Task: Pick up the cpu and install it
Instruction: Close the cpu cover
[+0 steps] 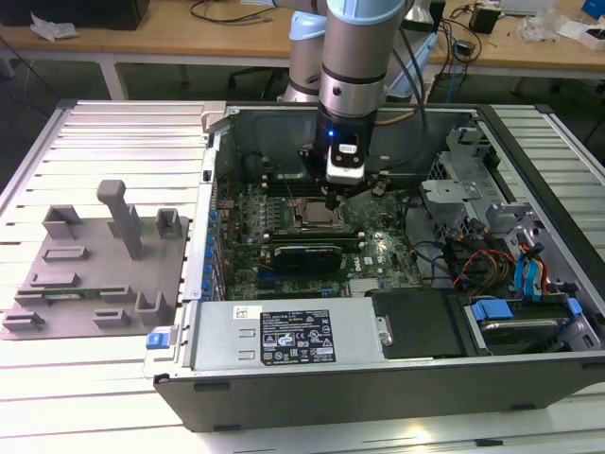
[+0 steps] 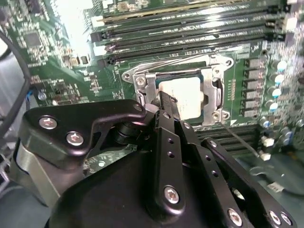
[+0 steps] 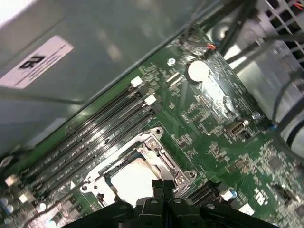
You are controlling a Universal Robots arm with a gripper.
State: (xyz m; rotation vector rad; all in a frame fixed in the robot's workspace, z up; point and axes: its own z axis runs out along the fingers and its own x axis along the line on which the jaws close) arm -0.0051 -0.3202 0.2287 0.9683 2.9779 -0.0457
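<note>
The black gripper point(image 3: 164, 186) is hovering with its 2 fingers pressed together, right over the edge of the small square silver-topped cpu point(image 3: 134, 179), which is lying flat inside the metal socket frame point(image 3: 164, 153) on the green motherboard point(image 3: 213, 123) (inside the open dark computer case point(image 1: 378, 395)).

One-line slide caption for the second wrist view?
Gripper tip at the edge of the cpu lying in the motherboard socket.

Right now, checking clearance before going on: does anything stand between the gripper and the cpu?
Nothing visible stands between them. The cpu already lies in the socket, and the gripper hangs close over its edge.
</note>
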